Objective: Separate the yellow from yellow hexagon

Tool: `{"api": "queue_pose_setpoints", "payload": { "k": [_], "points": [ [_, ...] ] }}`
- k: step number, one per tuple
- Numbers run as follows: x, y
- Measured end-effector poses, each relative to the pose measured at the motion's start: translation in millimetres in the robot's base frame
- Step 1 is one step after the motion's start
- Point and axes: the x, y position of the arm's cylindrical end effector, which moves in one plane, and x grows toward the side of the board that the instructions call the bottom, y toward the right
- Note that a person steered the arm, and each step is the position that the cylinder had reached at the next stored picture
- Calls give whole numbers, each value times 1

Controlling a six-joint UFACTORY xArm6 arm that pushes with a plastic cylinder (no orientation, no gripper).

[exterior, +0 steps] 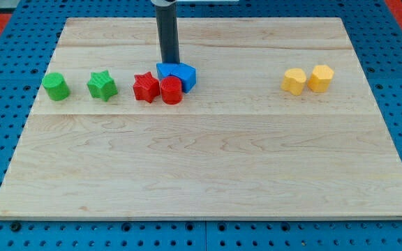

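Two yellow blocks sit side by side at the view's right. The right one is a yellow hexagon; the left yellow block is rounder, and they touch or nearly touch. My tip is far to their left, at the top edge of the blue blocks, behind them.
A red star and a red cylinder sit just below and left of the blue blocks. A green cylinder and a green star lie at the view's left. The wooden board rests on a blue pegboard.
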Motion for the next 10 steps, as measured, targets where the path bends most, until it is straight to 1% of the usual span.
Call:
{"api": "queue_pose_setpoints", "payload": {
  "k": [1,2,3,4,5,6,7,9,10],
  "points": [
    [-6,14],
    [-49,77],
    [-18,169],
    [29,123],
    [80,140],
    [108,254],
    [80,327],
    [35,303],
    [59,227]
  ]
}}
